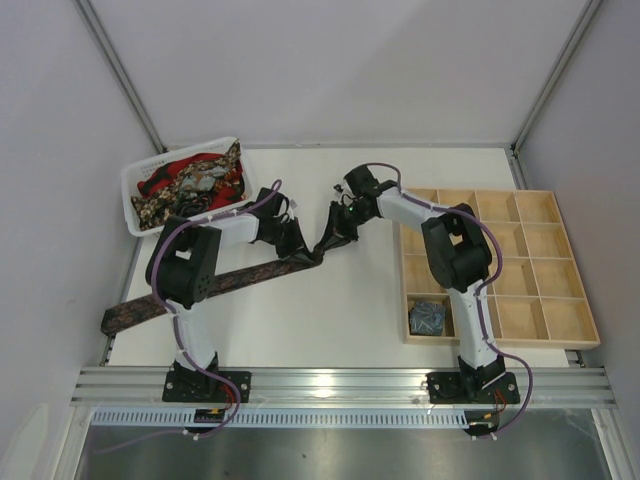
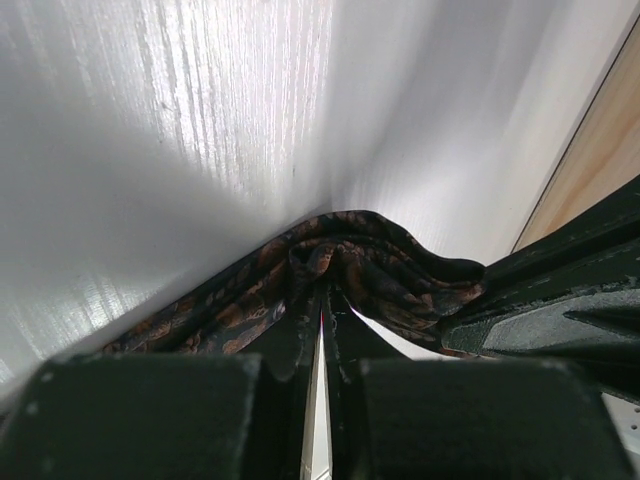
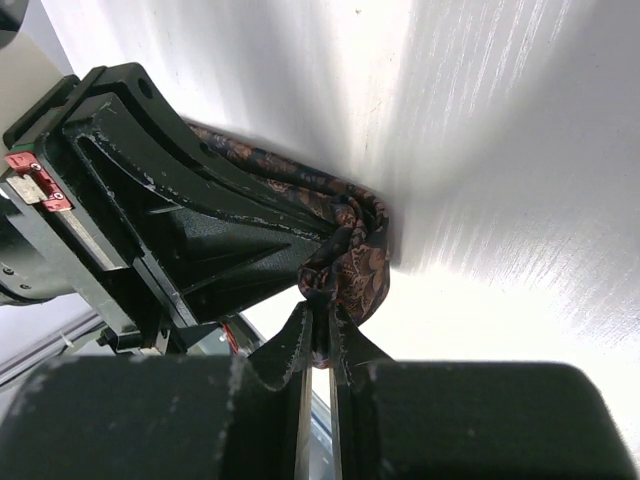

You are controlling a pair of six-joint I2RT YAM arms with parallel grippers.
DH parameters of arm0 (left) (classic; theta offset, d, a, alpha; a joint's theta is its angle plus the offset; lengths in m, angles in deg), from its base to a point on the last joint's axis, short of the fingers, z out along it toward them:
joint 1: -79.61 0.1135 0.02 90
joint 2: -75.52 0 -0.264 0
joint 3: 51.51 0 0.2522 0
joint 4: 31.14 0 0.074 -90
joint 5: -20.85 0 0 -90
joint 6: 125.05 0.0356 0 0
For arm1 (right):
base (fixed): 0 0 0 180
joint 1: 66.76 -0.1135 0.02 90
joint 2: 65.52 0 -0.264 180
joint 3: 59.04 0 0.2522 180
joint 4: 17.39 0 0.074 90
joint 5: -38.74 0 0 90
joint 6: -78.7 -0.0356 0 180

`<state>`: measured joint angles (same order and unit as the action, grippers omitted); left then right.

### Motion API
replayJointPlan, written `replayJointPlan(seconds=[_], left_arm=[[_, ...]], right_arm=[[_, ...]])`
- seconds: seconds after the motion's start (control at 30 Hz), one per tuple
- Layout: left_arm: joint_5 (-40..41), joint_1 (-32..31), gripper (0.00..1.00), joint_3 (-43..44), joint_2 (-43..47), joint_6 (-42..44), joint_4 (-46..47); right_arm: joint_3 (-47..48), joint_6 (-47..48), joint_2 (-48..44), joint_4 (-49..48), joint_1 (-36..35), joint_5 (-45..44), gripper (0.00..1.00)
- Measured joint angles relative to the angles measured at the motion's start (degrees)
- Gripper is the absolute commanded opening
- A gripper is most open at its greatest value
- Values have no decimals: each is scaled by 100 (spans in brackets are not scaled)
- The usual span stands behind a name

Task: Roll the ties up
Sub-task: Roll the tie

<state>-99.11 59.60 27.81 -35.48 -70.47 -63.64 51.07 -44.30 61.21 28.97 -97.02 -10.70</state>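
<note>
The dark brown-maroon tie point(image 1: 250, 275) lies stretched across the table point(image 1: 300, 330), its broad end hanging over the left edge and its narrow part running up toward the middle, where it rises off the surface into a bunched fold between my two tools. My left gripper point(image 1: 305, 250) is clamped on that fold. In the left wrist view the fingers point(image 2: 300, 330) stand almost together with only a thin slit of light between them, and the patterned cloth point(image 2: 370, 265) humps up right at their tips. My right gripper point(image 1: 345, 222) is pinched onto the same tie from the other side. In the right wrist view its jaws are nearly together, with a tight curl of the fabric point(image 3: 355, 265) caught at the tips, just beside the black body of the left gripper point(image 3: 200, 230). The two tools sit close to each other, with a short stretch of raised tie between them.

Further out, a grey-blue coil point(image 1: 428, 317) sits in the near-left compartment of the wooden tray point(image 1: 560, 343) on the right side of the table. At the far left corner stands a white bin point(image 1: 128, 200) holding a loose heap of other ties point(image 1: 195, 180) — red, gold-black and dark ones tangled together, well apart from the tie I am gripping.
</note>
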Motion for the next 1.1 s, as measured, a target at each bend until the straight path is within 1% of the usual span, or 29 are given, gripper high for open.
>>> replayJointPlan(seconds=[0.1, 0.17, 0.33, 0.8, 1.1], left_arm=[[15, 0, 7, -2, 13, 0, -15], [66, -2, 9, -39, 63, -2, -22], [179, -7, 11, -85, 221, 39, -153], [273, -11, 12, -37, 225, 81, -319], [280, -24, 13, 2, 225, 92, -326]], right_arm=[[0, 2, 0, 15, -2, -28, 0], [-17, 0, -13, 11, 0, -52, 0], [-358, 0, -225, -15, 52, -90, 0], [-754, 22, -354, -83, 234, -74, 0], [-787, 48, -356, -74, 234, -33, 0]])
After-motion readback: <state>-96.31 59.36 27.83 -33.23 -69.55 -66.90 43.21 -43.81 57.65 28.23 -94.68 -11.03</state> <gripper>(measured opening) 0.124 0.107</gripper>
